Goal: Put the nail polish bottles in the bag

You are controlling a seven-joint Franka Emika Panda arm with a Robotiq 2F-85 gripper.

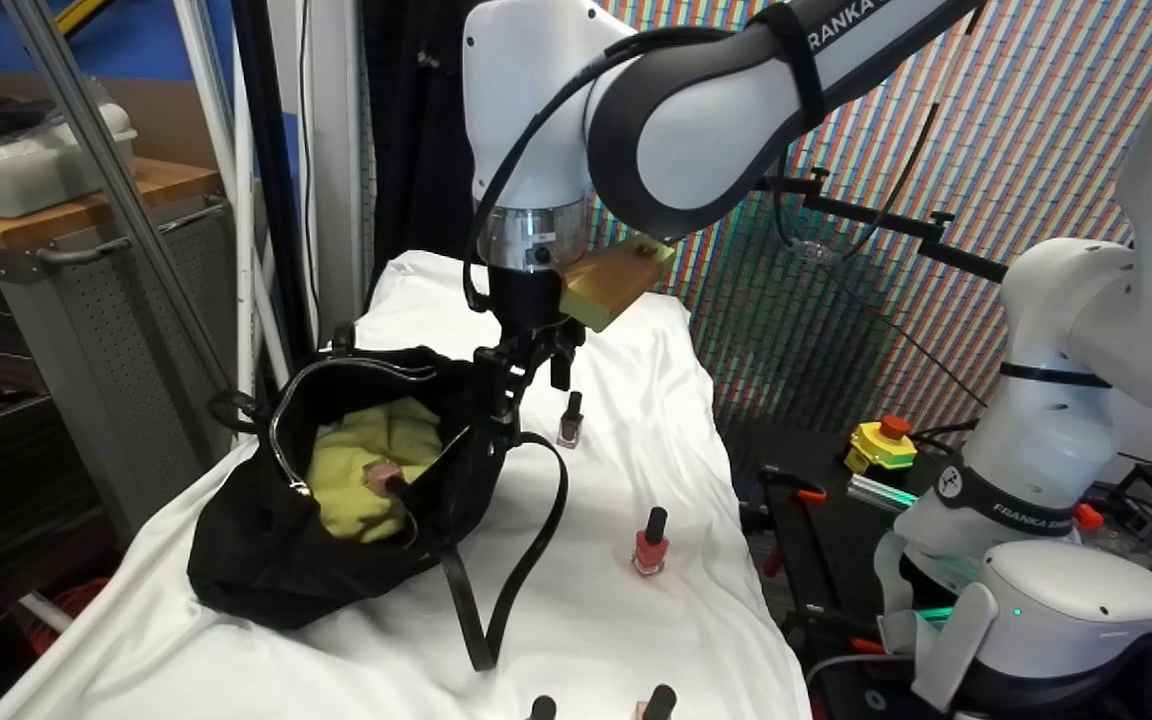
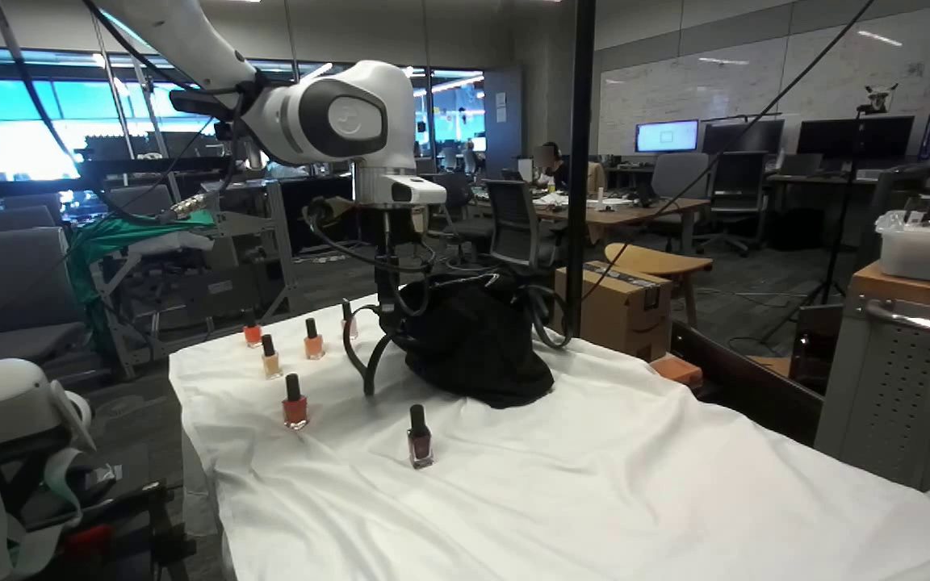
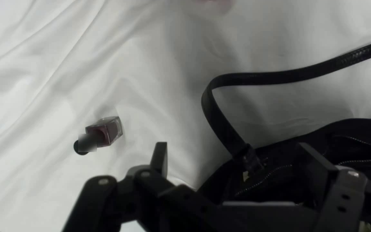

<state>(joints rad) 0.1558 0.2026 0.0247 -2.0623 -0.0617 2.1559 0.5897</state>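
Note:
The black bag (image 1: 266,560) stands open on the white cloth, yellow-green inside; a pinkish bottle (image 1: 383,476) lies in it. The bag shows too in an exterior view (image 2: 481,355) and the wrist view (image 3: 288,190). A dark nail polish bottle (image 1: 570,428) stands beside the bag, also in the wrist view (image 3: 109,130) and an exterior view (image 2: 421,445). A red bottle (image 1: 650,552) and several orange or peach bottles (image 2: 315,345) stand farther along. My gripper (image 3: 237,158) is open and empty, fingers down at the bag's edge (image 1: 533,385), the dark bottle off to its side.
The bag's strap (image 1: 506,600) loops over the cloth (image 2: 659,500) beside the bag, and shows in the wrist view (image 3: 269,77). A second robot arm (image 1: 1016,450) and a yellow emergency stop (image 1: 881,445) stand beyond the table edge.

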